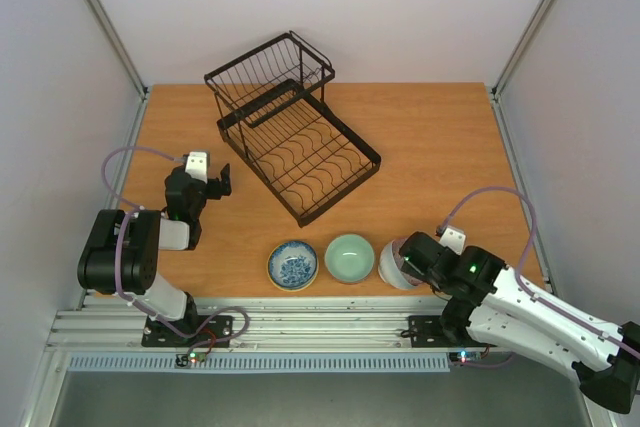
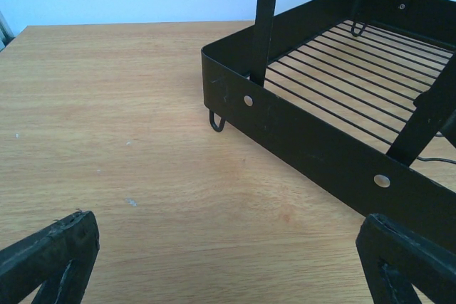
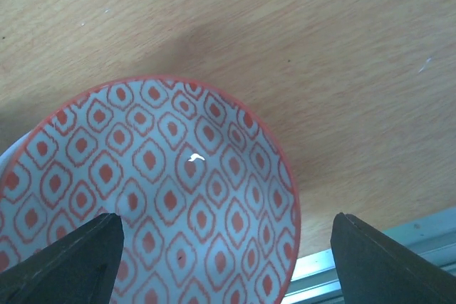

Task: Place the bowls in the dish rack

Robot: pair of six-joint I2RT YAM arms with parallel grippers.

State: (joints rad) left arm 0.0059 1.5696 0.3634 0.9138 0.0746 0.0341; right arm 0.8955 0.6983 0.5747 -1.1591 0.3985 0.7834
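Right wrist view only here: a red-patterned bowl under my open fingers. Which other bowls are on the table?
Observer: A pale green bowl and a blue-and-white bowl, in a row to the left of your red-patterned bowl.
Operator: Anything in the dish rack?
Observer: No, the dish rack holds no bowls.
Operator: And the left gripper?
Observer: The left gripper is open and empty, near the rack's left side, not touching it.

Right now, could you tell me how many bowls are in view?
3. The blue-and-white bowl and pale green bowl sit side by side near the front edge of the table; the red-patterned bowl lies right of them, beneath the right gripper. Another may be hidden.
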